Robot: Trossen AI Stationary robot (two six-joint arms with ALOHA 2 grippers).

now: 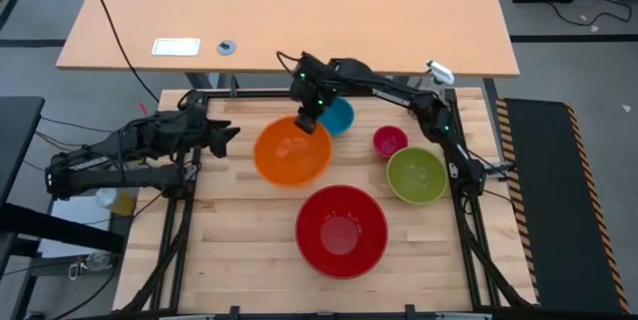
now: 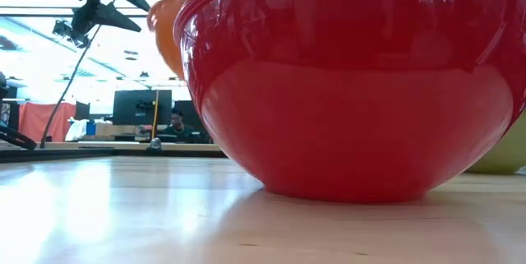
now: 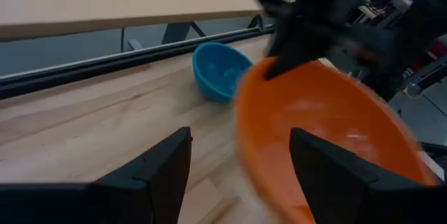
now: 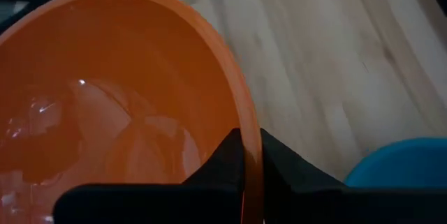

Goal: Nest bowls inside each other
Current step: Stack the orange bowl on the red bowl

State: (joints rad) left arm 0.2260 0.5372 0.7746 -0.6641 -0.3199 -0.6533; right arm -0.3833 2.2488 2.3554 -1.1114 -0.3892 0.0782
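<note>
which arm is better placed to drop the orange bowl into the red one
Right: its hand is shut on the orange bowl rim, lifted beside the red bowl. The left hand waits open, empty.

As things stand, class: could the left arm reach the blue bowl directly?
Probably not. The orange bowl, gripped at its rim by the right gripper, sits between the open left gripper and the blue bowl.

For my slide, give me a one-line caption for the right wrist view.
Right gripper fingers pinch the orange bowl's rim above the wooden table, blue bowl alongside.
</note>
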